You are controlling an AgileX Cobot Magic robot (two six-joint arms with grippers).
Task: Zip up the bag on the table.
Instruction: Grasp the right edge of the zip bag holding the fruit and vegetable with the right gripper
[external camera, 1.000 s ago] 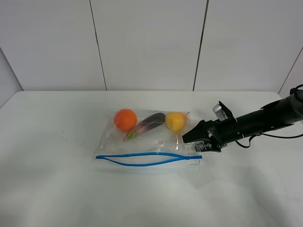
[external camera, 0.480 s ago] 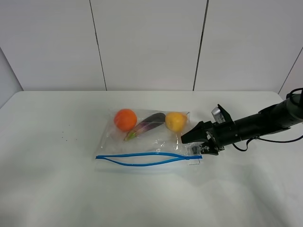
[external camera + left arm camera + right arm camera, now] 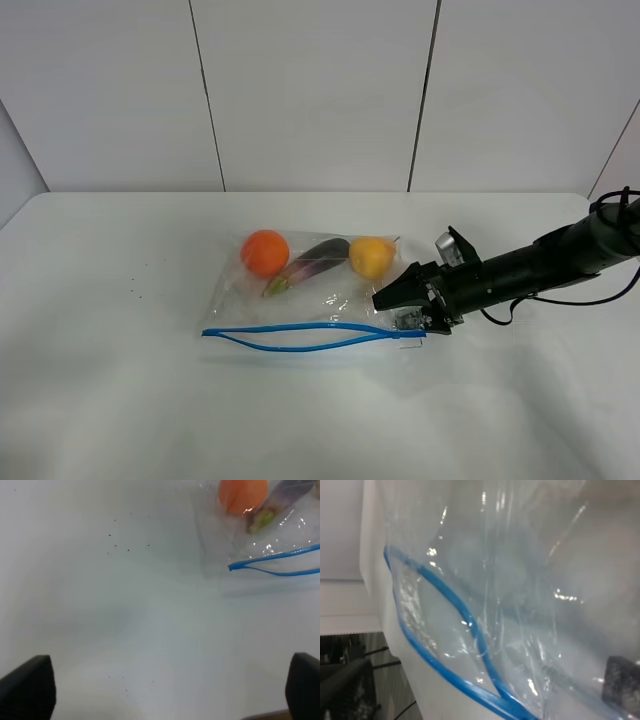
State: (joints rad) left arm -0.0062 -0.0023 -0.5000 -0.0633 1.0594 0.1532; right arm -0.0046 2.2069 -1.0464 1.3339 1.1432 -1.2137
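Since the earlier frame, the right gripper (image 3: 393, 308) has advanced leftward along the table (image 3: 120, 400) and now stands at the right end of the bag (image 3: 330, 295). Its jaws are spread apart, with nothing clamped. The upper finger overlaps the bag's right edge just below the yellow fruit (image 3: 371, 257). The lower finger sits at the right end of the zipper strip (image 3: 300, 338).

In the right wrist view, the clear film fills the frame at close range and one dark finger pad (image 3: 622, 685) shows behind the plastic.

The left gripper (image 3: 165, 687) is also spread wide, its two dark fingertips at opposite edges of the left wrist view. It hovers over bare table, well apart from the bag's left end.

Position: the bag lies flat at the centre of the table, zipper edge on the near side and contents on the far side.

Count:
- one bag
- one orange (image 3: 265, 252), round, at the far left
- one eggplant (image 3: 315, 260), purple, elongated, between the other two
- one yellow fruit, rounded, at the far right
- two blue zipper tracks, joined at both ends and bowed apart between

Materials: the bag is clear, glossy, wrinkled film; the table is matt white and smooth.
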